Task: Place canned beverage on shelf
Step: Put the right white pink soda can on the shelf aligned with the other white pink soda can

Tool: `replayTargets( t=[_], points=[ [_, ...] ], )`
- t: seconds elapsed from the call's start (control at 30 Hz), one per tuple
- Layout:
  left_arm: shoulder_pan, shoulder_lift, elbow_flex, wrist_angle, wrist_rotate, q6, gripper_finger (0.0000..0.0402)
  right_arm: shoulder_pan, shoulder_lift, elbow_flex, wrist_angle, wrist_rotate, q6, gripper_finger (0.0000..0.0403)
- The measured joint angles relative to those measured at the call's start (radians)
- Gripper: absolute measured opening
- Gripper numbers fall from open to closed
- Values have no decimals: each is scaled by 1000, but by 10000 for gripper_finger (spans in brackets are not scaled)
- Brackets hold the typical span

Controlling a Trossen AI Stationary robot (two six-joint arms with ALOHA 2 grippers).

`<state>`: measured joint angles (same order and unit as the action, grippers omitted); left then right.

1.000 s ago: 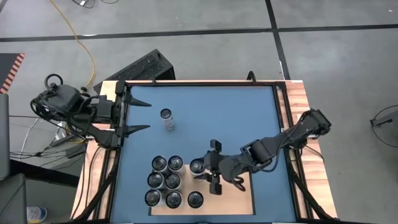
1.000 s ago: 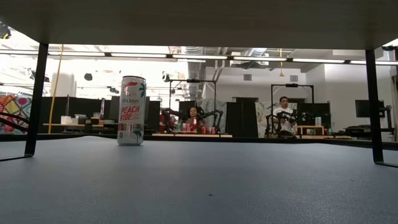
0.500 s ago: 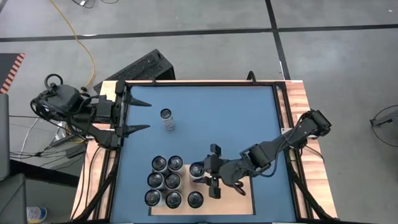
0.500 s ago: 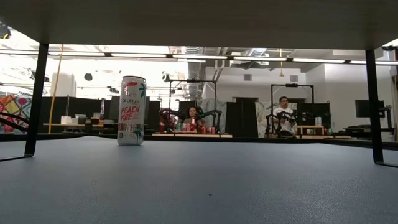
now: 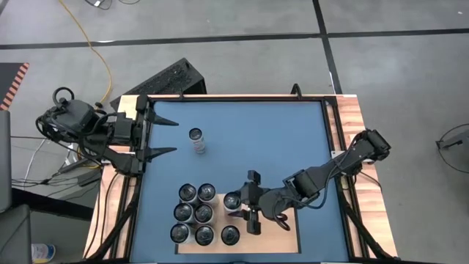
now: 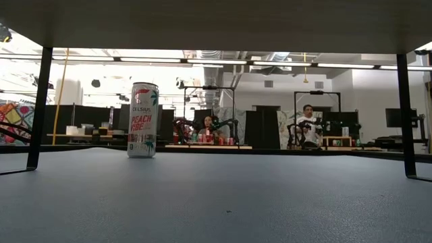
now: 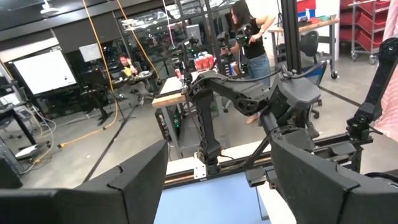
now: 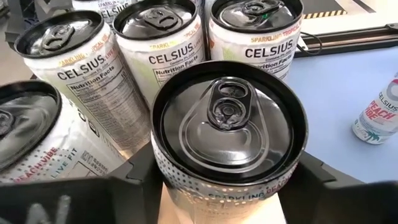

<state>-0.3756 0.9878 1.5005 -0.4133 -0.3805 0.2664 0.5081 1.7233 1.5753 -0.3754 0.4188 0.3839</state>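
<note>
My right gripper (image 5: 240, 202) is over the pale wooden shelf (image 5: 275, 236), part open around an upright canned beverage (image 5: 232, 199) whose dark top fills the right wrist view (image 8: 229, 124). Several more cans (image 5: 194, 213) stand upright on their bases on the shelf, close beside it (image 8: 158, 43). A single peach-labelled can (image 5: 196, 139) stands on its base on the blue surface, also in the low view (image 6: 142, 120). My left gripper (image 5: 167, 136) waits open at the table's left edge, level, with nothing between its fingers (image 7: 140, 186). My right gripper has the can between its two fingers, one (image 8: 142, 174) against each side of the wall just under the rim (image 8: 163, 167). The fingers come from the table's right side, slanting down. The can is upright; its own body hides the base.
Narrow wooden strips (image 5: 352, 147) and a dark frame border the blue surface (image 5: 256, 139), which has free room at the far and right parts. A dark case (image 5: 165, 79) lies on the floor beyond the far left corner. People sit at desks in the room behind (image 6: 308, 121).
</note>
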Motion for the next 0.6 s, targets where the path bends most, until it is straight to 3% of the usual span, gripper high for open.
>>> replayTargets(
  t=[0.17,0.6],
  points=[
    [0,0,0,0,0,0,272,0,0,1,-7,0,-2,261],
    [0,0,0,-25,0,-1,272,0,0,1,-5,-1,0,270]
  ],
)
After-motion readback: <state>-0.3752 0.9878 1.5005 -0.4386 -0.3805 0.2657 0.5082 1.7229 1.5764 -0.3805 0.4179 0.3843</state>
